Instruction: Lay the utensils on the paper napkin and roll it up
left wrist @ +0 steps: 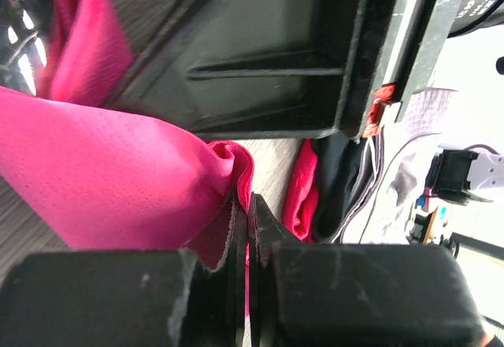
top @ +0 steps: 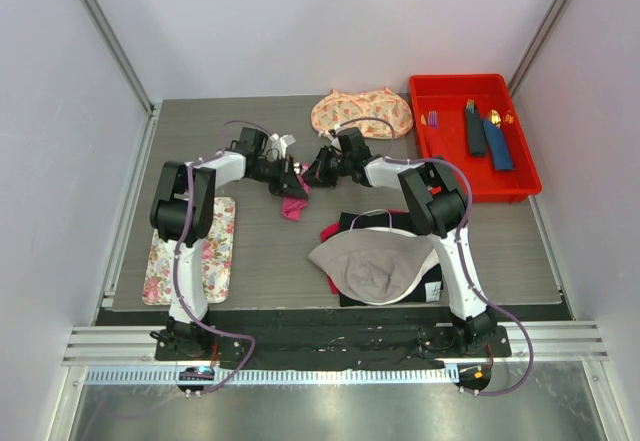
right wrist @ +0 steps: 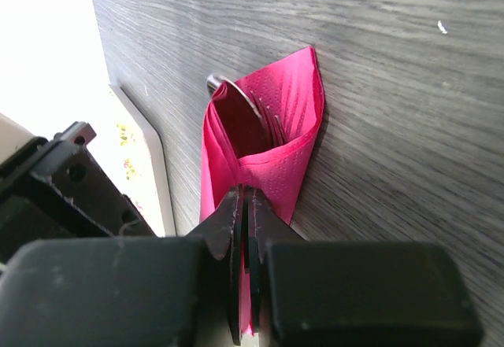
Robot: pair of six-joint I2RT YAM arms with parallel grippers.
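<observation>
At the centre of the table (top: 265, 261), left gripper (left wrist: 247, 215) and right gripper (right wrist: 244, 205) are both clamped shut on the paper napkin (right wrist: 277, 152). The utensils (right wrist: 250, 105) lie in its fold, extending left and near from the right jaws.

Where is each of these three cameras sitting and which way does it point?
Top external: above and behind the robot, facing down on the table; the left arm and right arm show whole.
Left wrist: on the left arm, facing along its shut left gripper, pinching the paper napkin; that gripper shows.
Right wrist: on the right arm, facing down at the tabletop past its shut right gripper; that gripper shows.
Shared: both wrist views show that pinched napkin.
</observation>
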